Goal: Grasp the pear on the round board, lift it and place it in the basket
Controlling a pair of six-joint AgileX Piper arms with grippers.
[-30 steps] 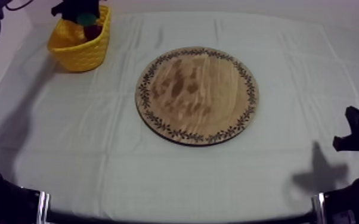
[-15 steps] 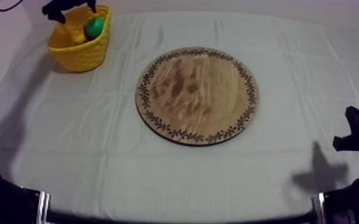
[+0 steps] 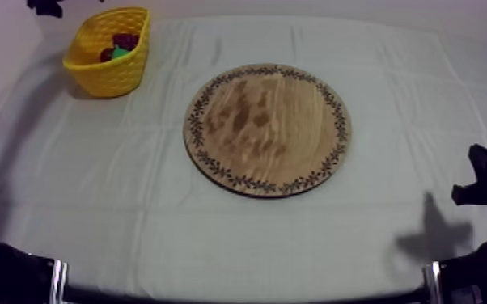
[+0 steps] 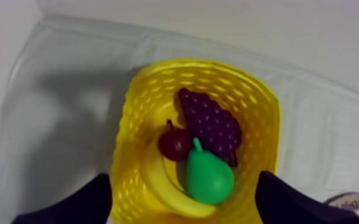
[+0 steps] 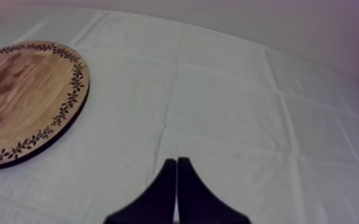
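Table: carries the board and the basket, which are well apart.
Board: lies flat on the cloth near the middle of the table.
Basket: stands at the far left corner, left of the board and farther off.
Pear: in the basket, resting on the banana, its stem end between the grapes and the small red fruit.
Banana: in the basket along one wall, partly under the pear.
Grapes: in the basket, just beside the small red fruit.
Small red fruit: in the basket, touching the pear.
Left gripper: far left corner, just beyond the basket.
Right gripper: right edge, nearer than the board and well apart from it.
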